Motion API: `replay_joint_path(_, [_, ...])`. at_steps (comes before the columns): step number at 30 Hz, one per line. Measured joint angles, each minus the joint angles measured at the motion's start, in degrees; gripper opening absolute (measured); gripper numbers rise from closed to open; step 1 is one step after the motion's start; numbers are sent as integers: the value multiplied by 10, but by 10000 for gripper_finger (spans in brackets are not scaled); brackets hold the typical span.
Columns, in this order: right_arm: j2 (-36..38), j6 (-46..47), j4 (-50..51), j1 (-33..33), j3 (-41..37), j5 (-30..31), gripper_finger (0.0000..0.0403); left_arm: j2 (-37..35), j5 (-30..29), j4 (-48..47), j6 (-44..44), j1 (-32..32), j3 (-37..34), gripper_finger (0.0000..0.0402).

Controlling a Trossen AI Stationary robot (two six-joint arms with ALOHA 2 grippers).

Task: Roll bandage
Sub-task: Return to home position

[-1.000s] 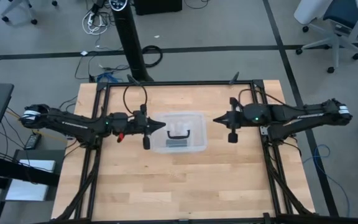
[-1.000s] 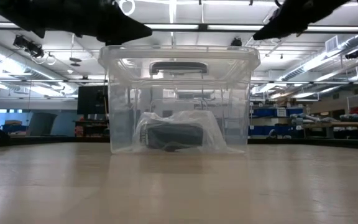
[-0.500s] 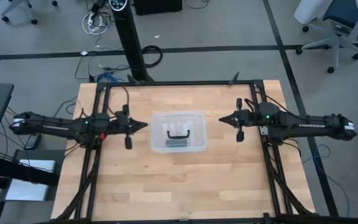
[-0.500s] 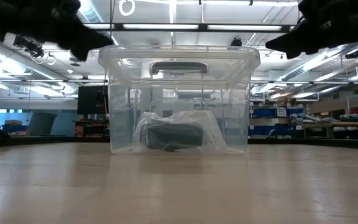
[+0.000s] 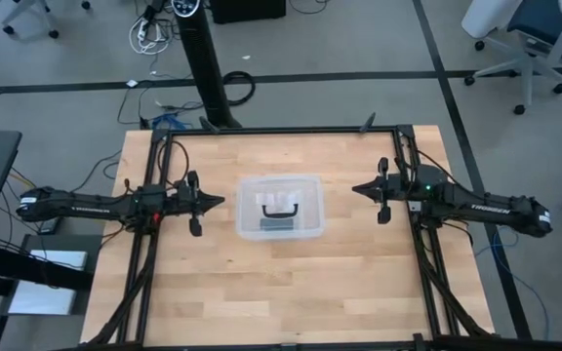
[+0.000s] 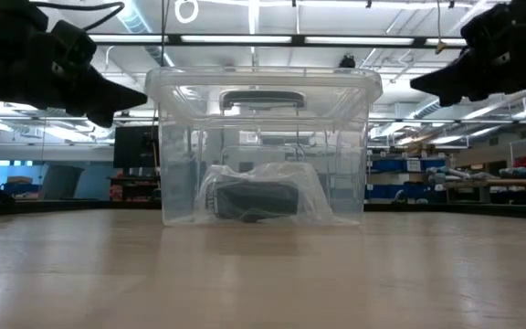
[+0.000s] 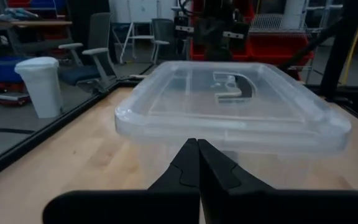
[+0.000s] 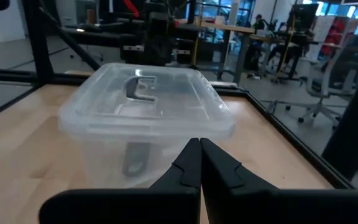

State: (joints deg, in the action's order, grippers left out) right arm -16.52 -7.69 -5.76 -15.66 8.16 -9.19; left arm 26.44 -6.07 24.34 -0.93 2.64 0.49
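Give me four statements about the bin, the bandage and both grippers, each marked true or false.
1. The lid sits on the clear bin. True.
2. The bandage lies outside the bin. False: it sits inside a clear bag in the bin.
3. The left gripper is shut and apart from the bin. True.
4. The right gripper is clamped on the lid. False: it is shut on nothing, off to the bin's side.
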Motion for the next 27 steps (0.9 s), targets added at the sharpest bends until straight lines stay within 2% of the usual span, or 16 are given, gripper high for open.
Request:
replay_joint_path(4, [70,12,61,-6,-14,3,0,-14,27,-19,0,1,0,0])
replay_joint_path(8, [161,15,122,-6,-15,6,0,-48,24,-54,0,0,0,0])
replay_joint_path(12, [160,15,144,-6,-12,9,0,-90,13,-64,6,0,0,0])
replay_joint_path(15, [164,16,94,-4,-35,8,0,-111,4,-67,15,0,0,0])
replay_joint_path(17, [164,18,19,-4,-73,-5,0,-117,-5,-65,17,0,0,0])
replay_joint_path(22, [146,45,11,-3,-76,-2,0,-113,-19,-55,15,1,0,0])
replay_joint_path(27, [153,21,12,0,-76,3,0,-105,-19,-60,-6,1,0,0])
